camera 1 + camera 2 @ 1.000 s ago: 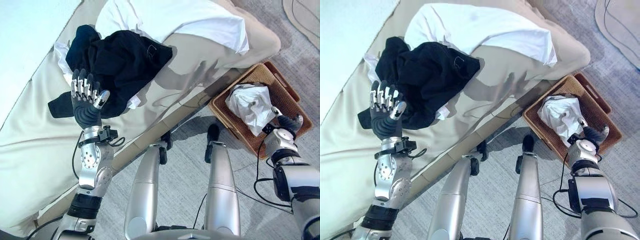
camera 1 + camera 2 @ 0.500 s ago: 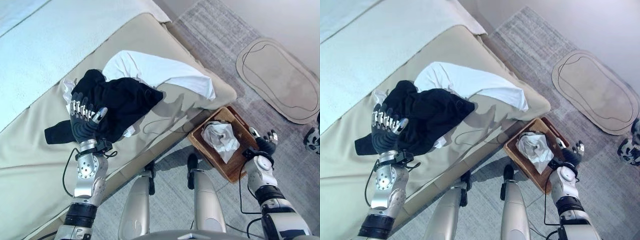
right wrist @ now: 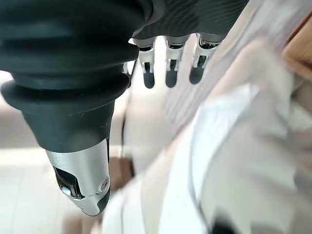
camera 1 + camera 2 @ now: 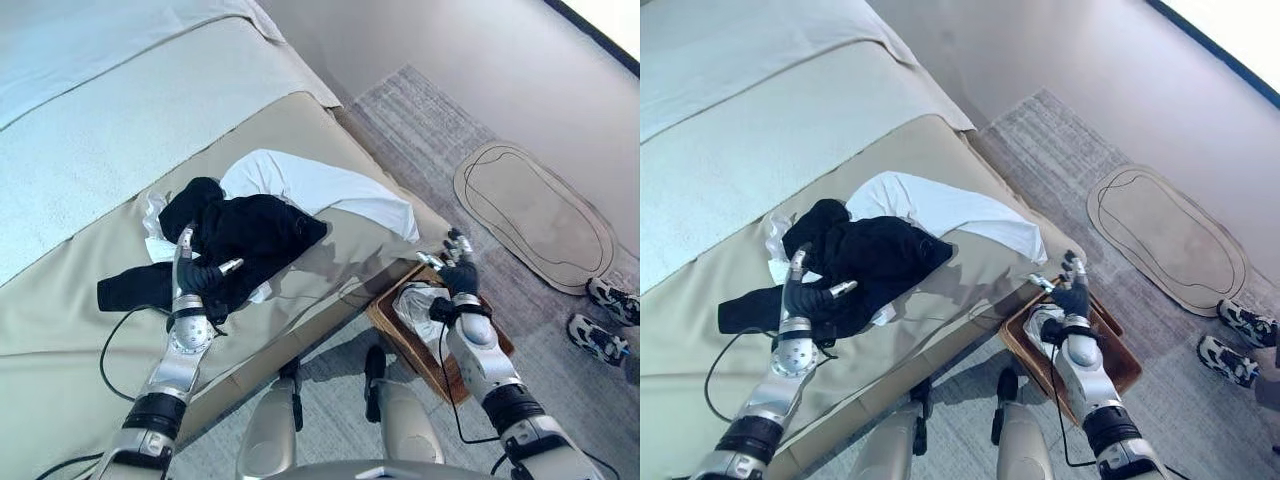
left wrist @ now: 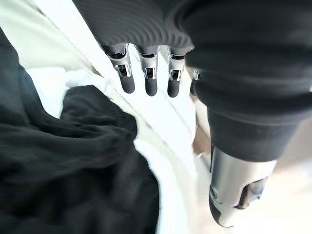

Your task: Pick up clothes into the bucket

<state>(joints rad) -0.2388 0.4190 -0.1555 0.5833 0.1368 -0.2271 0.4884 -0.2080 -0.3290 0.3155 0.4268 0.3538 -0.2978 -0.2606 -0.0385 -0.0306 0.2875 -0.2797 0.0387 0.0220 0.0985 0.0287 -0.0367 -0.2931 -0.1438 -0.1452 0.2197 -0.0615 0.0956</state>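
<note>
A black garment (image 4: 245,235) covers part of the white cloth (image 4: 320,190) beneath it on the bed (image 4: 90,330), so where that cloth ends cannot be told. In the brown basket (image 4: 395,335), at about four o'clock from the black garment, a crumpled white garment (image 4: 415,305) and the right hand (image 4: 455,275) above it hide most of the inside. At three o'clock a pair of shoes (image 4: 605,320) is partly cut off by the picture's edge, and the right wrist view shows pale cloth (image 3: 234,161) too blurred to make out.
</note>
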